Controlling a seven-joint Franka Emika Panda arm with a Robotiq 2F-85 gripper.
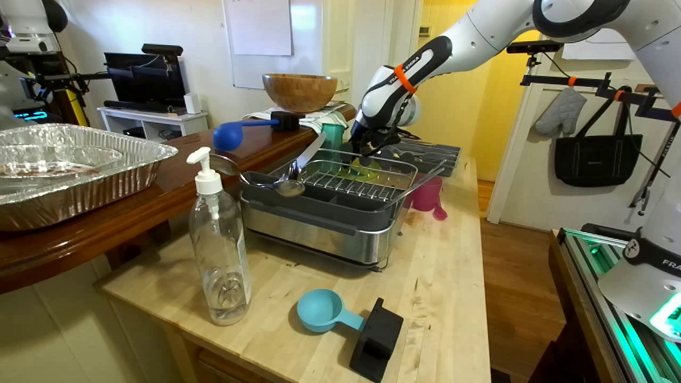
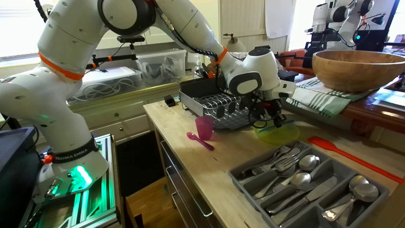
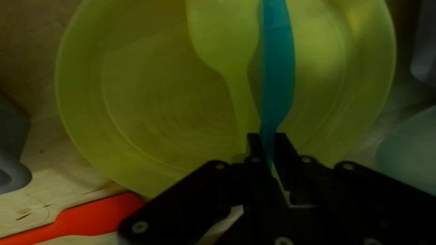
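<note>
My claw (image 3: 267, 140): stood almost closed, pinching the blue utensil (image 3: 277, 75) at its narrow neck.
Blue utensil: stretched ahead of my fingertips, over the yellow plate (image 3: 78, 88); seemed light, stiff, slightly slippery plastic, best held there.
Yellow utensil (image 3: 223, 41): just beside my grip, distinct only in the wrist view.
Pink cup (image 2: 204, 128): apart from me, shown only in both exterior views.

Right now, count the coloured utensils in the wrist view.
3: a blue utensil gripped by the end effector, a yellow utensil beside it on the yellow plate, and a red spatula at lower left. Others may be hidden behind the end effector.
</note>
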